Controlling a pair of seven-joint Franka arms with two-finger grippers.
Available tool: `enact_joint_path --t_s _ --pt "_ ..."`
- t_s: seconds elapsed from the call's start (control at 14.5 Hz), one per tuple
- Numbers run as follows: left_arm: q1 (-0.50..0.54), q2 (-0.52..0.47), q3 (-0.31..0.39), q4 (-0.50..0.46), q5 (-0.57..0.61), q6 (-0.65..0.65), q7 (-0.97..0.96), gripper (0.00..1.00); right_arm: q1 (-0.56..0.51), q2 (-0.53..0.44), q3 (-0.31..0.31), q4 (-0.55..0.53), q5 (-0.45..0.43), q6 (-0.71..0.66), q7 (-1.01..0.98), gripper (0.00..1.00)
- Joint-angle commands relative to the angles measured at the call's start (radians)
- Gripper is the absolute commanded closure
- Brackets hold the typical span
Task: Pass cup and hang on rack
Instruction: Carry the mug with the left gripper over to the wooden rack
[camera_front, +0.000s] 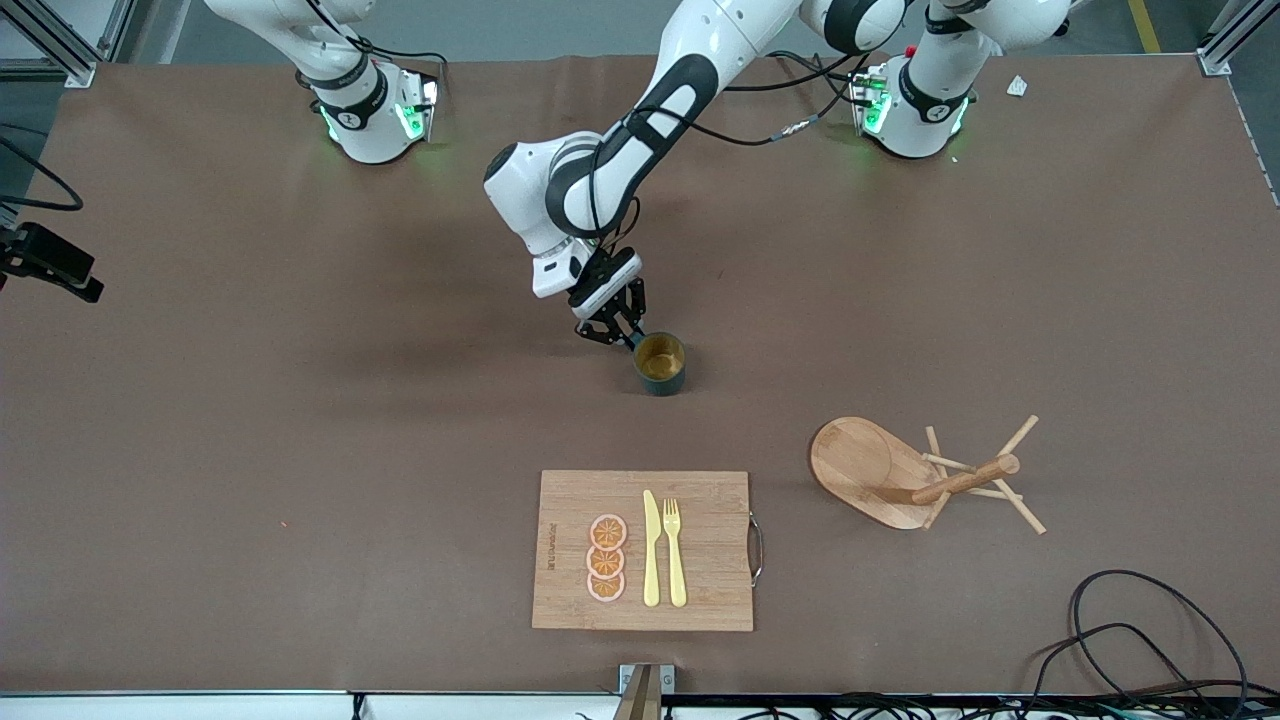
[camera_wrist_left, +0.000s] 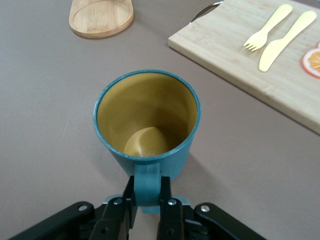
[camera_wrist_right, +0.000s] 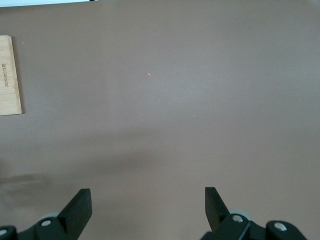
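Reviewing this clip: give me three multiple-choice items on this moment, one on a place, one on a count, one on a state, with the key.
1. Where is the left gripper?
A. at the cup
B. over the cutting board
C. at the rack

2. How many orange slices lie on the cutting board?
A. one
B. three
C. five

3. How is the rack?
A. upright
B. tipped on its side
C. holding the cup

Key: 1 A, its fingers pinch the cup's handle. 2 B, three slices lie in a row beside the knife. 3 A, its round base lies flat on the table and its post stands up.
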Motion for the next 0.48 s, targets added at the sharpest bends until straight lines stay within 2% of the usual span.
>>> enact_joint_path --t_s 0.0,0.21,0.41 --pt "0.008 -0.079 -0.001 -0.002 0.003 -0.025 0.094 1.00 -0.018 -0.092 0.019 -0.122 -0.021 0.054 -0.008 0.00" --pt "0.095 -0.195 -0.004 -0.002 -0.083 -0.025 0.121 1.00 -0.013 -0.110 0.018 -0.147 -0.019 0.067 -0.005 0.00" --pt "0.209 -0.344 -0.001 -0.016 -0.251 -0.025 0.218 1.00 -0.007 -0.110 0.010 -0.147 -0.008 0.070 -0.002 0.00"
